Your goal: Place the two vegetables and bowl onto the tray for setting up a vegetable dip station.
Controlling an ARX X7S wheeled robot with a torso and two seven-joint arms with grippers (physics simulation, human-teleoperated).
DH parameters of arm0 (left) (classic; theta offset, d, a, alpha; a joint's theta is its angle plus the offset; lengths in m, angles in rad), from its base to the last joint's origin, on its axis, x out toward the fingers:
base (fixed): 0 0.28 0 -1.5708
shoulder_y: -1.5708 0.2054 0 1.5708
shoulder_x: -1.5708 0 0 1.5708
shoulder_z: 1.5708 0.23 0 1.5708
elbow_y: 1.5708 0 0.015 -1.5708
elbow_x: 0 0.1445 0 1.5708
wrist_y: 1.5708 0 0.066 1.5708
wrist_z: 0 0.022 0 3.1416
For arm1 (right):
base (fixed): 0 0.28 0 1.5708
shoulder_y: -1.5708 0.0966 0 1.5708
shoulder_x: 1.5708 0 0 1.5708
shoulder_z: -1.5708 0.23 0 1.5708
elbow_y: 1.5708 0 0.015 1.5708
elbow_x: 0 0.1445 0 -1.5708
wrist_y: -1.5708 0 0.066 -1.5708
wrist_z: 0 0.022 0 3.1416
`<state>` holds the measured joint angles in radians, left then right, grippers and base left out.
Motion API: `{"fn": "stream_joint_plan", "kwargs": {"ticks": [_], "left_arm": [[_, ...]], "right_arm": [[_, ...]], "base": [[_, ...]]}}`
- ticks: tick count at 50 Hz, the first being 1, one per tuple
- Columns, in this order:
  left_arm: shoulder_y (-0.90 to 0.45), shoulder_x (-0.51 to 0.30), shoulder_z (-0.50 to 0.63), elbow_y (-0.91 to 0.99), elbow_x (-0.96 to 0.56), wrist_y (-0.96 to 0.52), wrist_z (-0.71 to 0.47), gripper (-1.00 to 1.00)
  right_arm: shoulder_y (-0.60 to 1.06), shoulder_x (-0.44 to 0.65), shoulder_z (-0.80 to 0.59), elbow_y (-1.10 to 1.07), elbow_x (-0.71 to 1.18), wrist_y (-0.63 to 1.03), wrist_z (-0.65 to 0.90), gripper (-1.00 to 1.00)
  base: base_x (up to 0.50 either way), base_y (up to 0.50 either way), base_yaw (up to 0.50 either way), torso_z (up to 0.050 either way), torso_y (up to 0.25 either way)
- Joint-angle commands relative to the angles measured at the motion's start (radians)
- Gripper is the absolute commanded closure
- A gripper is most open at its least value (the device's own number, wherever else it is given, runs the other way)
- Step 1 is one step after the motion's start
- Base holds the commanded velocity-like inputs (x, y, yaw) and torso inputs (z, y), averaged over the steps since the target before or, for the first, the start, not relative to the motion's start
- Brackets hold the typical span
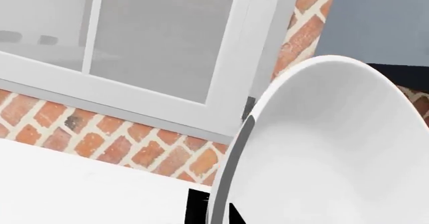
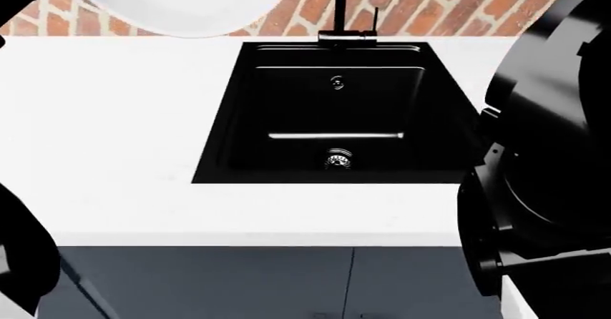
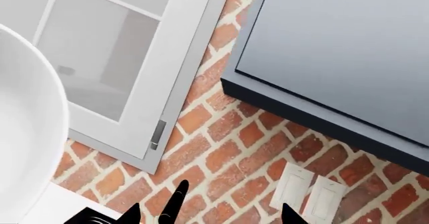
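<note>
Bowl (image 2: 182,4) hanging high above the worktop (image 2: 105,119)

Left claw (image 1: 209,210) is gripping the bowl's rim near the brick wall (image 3: 221,158), left of the sink (image 2: 334,111); the right claw is open and empty.

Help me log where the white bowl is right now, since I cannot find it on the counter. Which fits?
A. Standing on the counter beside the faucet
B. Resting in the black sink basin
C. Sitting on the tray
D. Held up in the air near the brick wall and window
D: the bowl fills the left wrist view, raised against the brick wall and window; the sink basin holds no bowl.
</note>
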<state>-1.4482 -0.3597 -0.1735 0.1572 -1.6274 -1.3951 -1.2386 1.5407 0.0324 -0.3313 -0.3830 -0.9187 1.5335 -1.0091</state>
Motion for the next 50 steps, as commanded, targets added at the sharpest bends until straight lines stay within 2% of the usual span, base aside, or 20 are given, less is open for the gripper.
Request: {"fn": "stream_joint_plan", "kwargs": {"ticks": [1, 50], "left_arm": [[-0.002, -0.010, 0.010, 0.002, -0.004, 0.020, 0.004, 1.00], [-0.001, -0.042, 0.054, 0.005, -0.023, 0.075, 0.010, 1.00]], "right_arm": [[0.001, 0.001, -0.001, 0.002, -0.005, 0.001, -0.003, -1.00], [0.000, -0.003, 0.005, 0.016, -0.032, 0.001, -0.021, -1.00]], "base": [[0.00, -0.50, 0.00, 0.000, 0.000], [0.00, -0.50, 0.00, 0.000, 0.000]]}}
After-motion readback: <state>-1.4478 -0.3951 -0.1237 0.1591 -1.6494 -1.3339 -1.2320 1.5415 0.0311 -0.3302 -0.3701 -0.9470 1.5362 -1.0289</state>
